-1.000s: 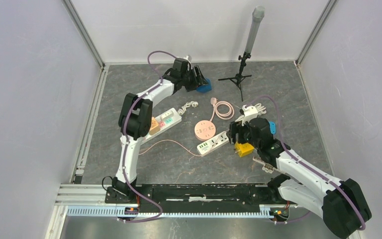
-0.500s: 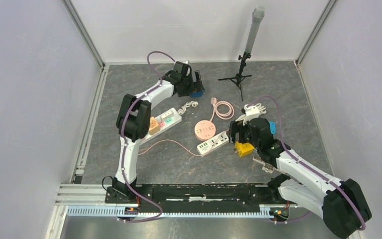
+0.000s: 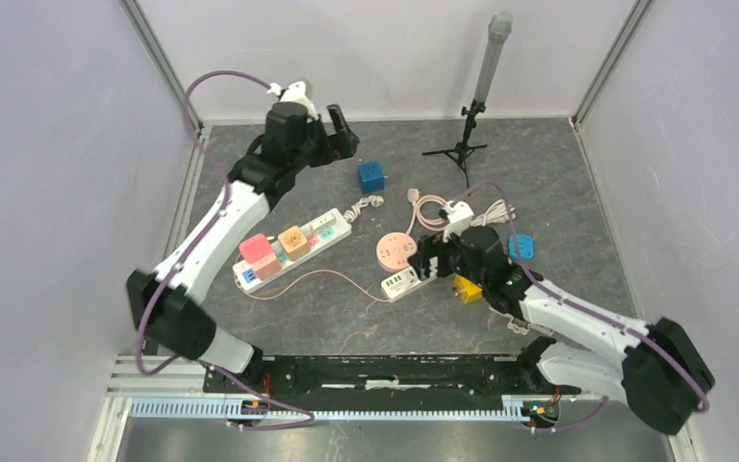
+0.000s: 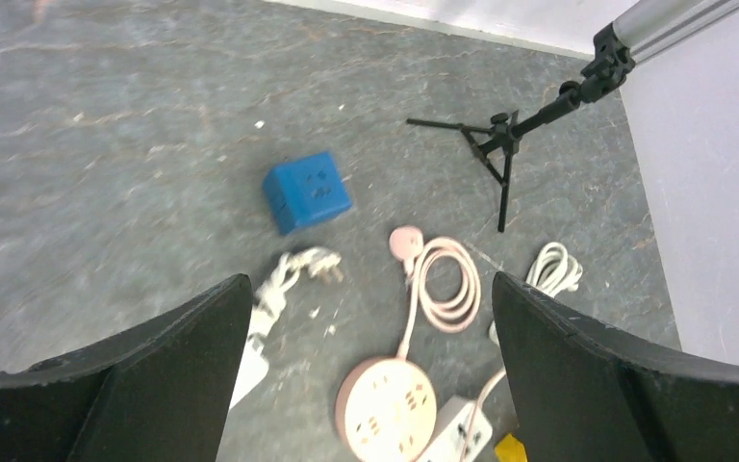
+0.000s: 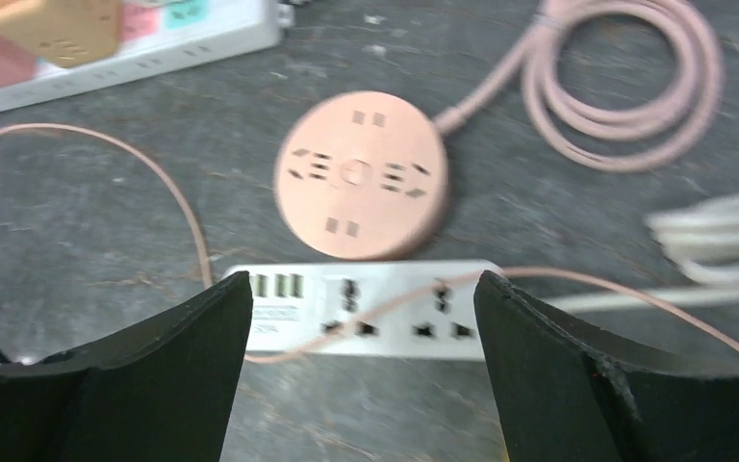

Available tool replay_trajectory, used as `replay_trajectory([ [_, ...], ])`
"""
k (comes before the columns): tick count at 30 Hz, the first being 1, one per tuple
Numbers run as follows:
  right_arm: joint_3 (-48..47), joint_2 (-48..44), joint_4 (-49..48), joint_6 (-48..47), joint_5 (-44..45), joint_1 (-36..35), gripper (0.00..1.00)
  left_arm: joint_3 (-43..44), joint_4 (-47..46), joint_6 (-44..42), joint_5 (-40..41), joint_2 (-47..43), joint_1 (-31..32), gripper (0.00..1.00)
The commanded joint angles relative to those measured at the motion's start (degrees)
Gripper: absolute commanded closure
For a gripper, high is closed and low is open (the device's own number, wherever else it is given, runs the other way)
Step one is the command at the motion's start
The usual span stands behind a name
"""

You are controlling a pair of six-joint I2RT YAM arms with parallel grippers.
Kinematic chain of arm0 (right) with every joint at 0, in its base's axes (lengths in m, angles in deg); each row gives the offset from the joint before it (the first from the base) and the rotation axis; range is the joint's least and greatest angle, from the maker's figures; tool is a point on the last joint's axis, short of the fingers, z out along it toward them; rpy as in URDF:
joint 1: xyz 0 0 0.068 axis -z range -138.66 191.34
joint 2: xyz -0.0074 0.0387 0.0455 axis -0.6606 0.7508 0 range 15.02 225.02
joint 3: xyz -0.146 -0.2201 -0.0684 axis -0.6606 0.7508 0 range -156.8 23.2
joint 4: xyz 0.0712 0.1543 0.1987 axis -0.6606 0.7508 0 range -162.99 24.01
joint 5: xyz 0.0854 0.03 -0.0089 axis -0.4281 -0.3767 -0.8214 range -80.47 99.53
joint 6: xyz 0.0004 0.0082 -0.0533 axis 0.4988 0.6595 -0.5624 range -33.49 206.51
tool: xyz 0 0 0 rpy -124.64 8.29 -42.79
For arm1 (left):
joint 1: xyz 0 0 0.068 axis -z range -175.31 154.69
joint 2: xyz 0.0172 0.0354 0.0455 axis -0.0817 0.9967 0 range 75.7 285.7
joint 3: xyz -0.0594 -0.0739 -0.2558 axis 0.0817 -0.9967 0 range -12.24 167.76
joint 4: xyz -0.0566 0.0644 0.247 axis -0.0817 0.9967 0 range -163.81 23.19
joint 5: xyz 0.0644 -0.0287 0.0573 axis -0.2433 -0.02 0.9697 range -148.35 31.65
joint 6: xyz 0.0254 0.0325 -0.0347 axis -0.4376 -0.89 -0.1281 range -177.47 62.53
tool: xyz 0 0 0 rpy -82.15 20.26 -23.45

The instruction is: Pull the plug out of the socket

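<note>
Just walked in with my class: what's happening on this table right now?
Neither arm holds anything. The left gripper is open, raised over the back of the table, with a blue cube adapter lying loose below it. The right gripper, also open, hovers over the small white power strip next to the round pink socket. A red adapter and an orange adapter sit plugged into the long white strip.
</note>
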Motion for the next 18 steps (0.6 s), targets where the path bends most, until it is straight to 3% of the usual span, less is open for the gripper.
replay_trajectory([
  [1, -7.8, 7.17, -8.65, 2.62, 2.24, -6.63, 0.11, -11.15, 5.53, 1.44, 7.04, -13.37, -0.05, 0.0],
  [5, -15.41, 16.44, -11.64, 4.95, 9.9, -13.16, 0.12, -23.26, 7.24, 3.11, 12.39, -27.51, -0.05, 0.0],
  [10, -29.74, 31.01, -6.95, 12.38, 22.58, -19.57, 0.14, -33.29, 10.69, 6.41, 13.41, -38.79, -0.1, 0.0],
  [13, -40.18, 39.12, 0.51, 20.64, 30.31, -21.14, 0.13, -36.12, 13.64, 7.23, 12.59, -42.14, -0.18, 0.0],
  [18, -48.33, 47.5, 4.04, 31.77, 37.36, -21.55, 0.14, -35.77, 17.23, 5.51, 15.27, -47.35, -0.23, 0.0],
])
